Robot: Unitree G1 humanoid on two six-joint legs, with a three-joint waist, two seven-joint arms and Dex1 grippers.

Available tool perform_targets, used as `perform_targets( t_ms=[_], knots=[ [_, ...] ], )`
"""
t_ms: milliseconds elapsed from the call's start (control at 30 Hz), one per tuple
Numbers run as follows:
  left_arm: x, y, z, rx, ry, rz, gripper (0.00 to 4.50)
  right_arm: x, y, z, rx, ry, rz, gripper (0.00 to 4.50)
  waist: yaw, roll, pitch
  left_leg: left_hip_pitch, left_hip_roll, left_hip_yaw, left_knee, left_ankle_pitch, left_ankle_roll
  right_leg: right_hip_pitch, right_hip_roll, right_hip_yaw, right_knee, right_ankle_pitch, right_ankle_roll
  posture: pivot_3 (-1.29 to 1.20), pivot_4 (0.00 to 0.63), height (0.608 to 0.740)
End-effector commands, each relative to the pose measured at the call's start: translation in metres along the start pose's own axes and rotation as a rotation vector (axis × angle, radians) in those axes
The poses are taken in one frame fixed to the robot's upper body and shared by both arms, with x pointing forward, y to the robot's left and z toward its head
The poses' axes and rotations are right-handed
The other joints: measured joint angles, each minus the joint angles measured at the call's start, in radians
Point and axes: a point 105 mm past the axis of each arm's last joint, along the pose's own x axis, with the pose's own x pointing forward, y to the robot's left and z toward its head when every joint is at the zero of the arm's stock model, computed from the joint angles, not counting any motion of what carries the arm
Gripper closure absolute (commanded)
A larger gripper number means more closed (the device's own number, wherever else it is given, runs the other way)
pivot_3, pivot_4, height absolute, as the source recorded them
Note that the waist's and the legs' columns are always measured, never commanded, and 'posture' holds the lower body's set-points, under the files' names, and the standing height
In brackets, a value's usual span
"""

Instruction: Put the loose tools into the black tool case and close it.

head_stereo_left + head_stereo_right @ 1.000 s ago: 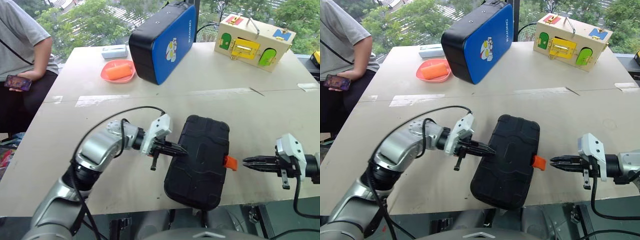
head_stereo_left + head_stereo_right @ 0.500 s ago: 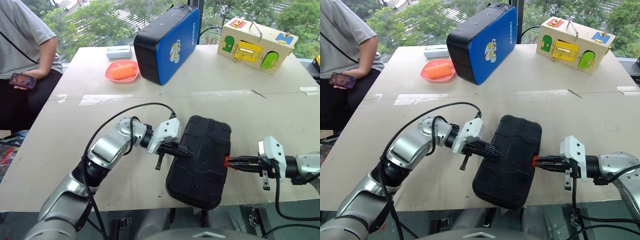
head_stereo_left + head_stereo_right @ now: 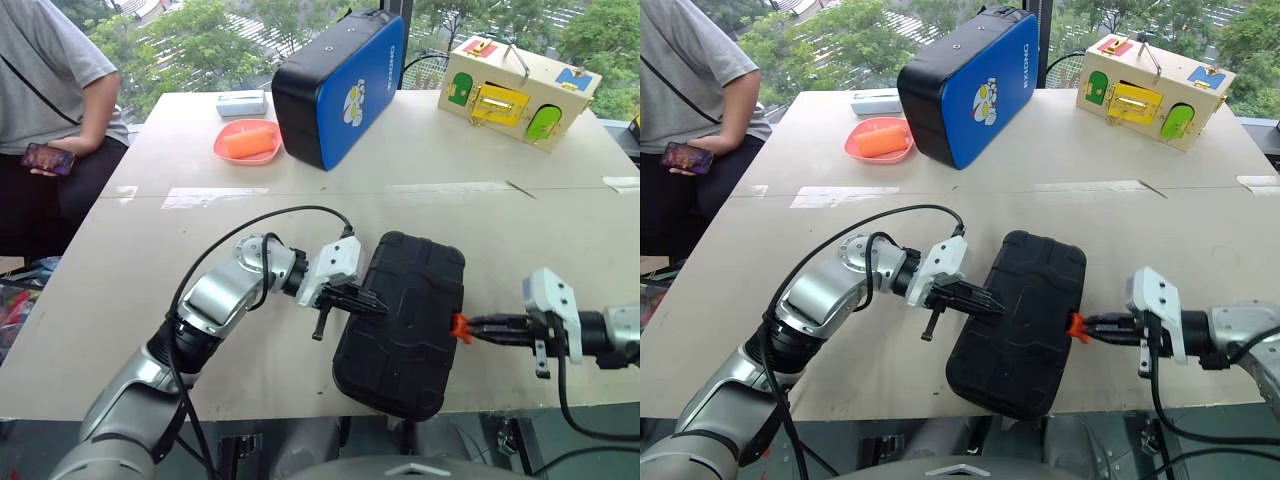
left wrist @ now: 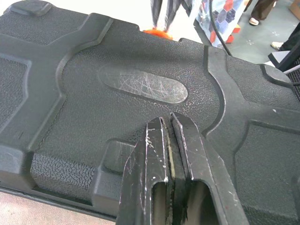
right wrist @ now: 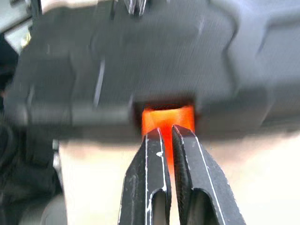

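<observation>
Now | black tool case (image 3: 405,320): closed, ribbed shell, orange latch (image 3: 460,326) | both jaws pinched together, holding nothing

On the table I count one black tool case (image 3: 400,320), shut, with one orange latch (image 3: 459,326). There is one larger blue-and-black case (image 3: 340,85), one wooden latch box (image 3: 518,92), one pink plate (image 3: 245,143) carrying one orange item, and one small pale box (image 3: 242,102). One person (image 3: 50,80) sits alongside, holding one phone (image 3: 46,158).
</observation>
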Motion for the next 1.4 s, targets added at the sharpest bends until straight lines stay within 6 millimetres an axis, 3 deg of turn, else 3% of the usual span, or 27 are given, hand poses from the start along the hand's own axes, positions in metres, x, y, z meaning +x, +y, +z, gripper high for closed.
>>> perform_targets(
  t_ms=[33,133,367,433,700,867,1067,1167,1300,1400],
  knots=[
    [-0.002,0.007,-0.017,-0.047,0.066,0.039,4.44,-0.004,-0.002,-0.016,-0.031,0.057,-0.018,4.50,-0.003,0.000,0.000,0.000,0.000,0.000,0.000,0.000,0.000,0.000,0.000,0.000,0.000,0.000,0.000,0.00,0.150,0.735],
    [-0.004,0.009,-0.017,-0.042,0.071,0.041,4.44,-0.005,-0.005,-0.023,-0.033,0.056,-0.043,4.50,-0.004,0.000,0.000,0.000,0.000,0.001,0.001,0.000,0.000,0.000,0.000,0.001,0.001,0.000,0.000,0.00,0.150,0.735],
    [-0.005,0.010,-0.018,-0.031,0.079,0.041,4.44,-0.019,0.004,0.043,-0.003,-0.187,0.038,4.50,-0.004,0.001,0.000,0.000,0.000,0.000,0.000,0.000,0.000,0.000,0.000,0.001,0.001,0.000,0.000,0.00,0.150,0.735],
    [-0.004,0.011,-0.019,-0.028,0.080,0.040,4.44,-0.013,0.004,0.050,-0.024,-0.189,0.042,4.50,-0.004,0.000,0.000,0.000,0.000,0.000,0.000,-0.001,0.002,0.000,-0.001,0.001,0.001,0.000,0.000,0.00,0.150,0.735],
    [0.001,0.011,-0.016,-0.016,0.074,0.036,4.44,0.016,-0.007,0.021,-0.065,-0.061,-0.002,4.50,-0.002,0.001,0.000,0.000,-0.001,-0.001,0.000,-0.001,0.002,0.000,-0.002,-0.001,0.000,0.000,0.000,0.00,0.150,0.735],
    [-0.002,0.012,-0.017,-0.017,0.080,0.041,4.44,0.005,-0.012,0.001,-0.053,0.008,-0.029,4.50,-0.001,0.001,0.000,0.000,-0.001,-0.001,0.001,-0.001,0.002,0.000,-0.001,-0.001,0.001,0.000,0.000,0.00,0.150,0.735],
    [-0.002,0.009,-0.021,-0.026,0.081,0.040,4.44,-0.011,-0.014,0.007,0.005,-0.048,-0.079,4.50,-0.002,0.001,0.000,0.000,-0.001,-0.001,0.001,-0.001,0.002,0.000,-0.001,-0.001,0.001,0.000,0.000,0.00,0.150,0.735],
    [0.000,0.008,-0.021,-0.026,0.079,0.030,4.44,-0.014,-0.014,0.000,0.033,-0.026,-0.093,4.50,-0.002,0.001,0.000,0.000,-0.001,-0.001,0.001,-0.001,0.002,0.000,-0.001,0.000,0.001,0.000,0.000,0.00,0.150,0.735],
    [0.005,0.007,-0.020,-0.009,0.087,0.011,4.44,0.003,-0.007,-0.018,0.060,0.006,-0.073,4.50,-0.002,0.001,0.000,0.000,-0.001,-0.001,0.000,-0.001,0.002,0.000,-0.001,-0.001,0.001,0.000,0.000,0.00,0.150,0.735],
    [0.007,0.006,-0.021,0.022,0.111,-0.009,4.44,0.018,-0.009,-0.018,0.046,-0.006,-0.066,4.50,-0.003,0.001,0.000,0.000,-0.001,-0.001,0.000,-0.001,0.002,0.000,-0.001,-0.001,0.001,0.000,0.000,0.00,0.150,0.735]
  ],
)
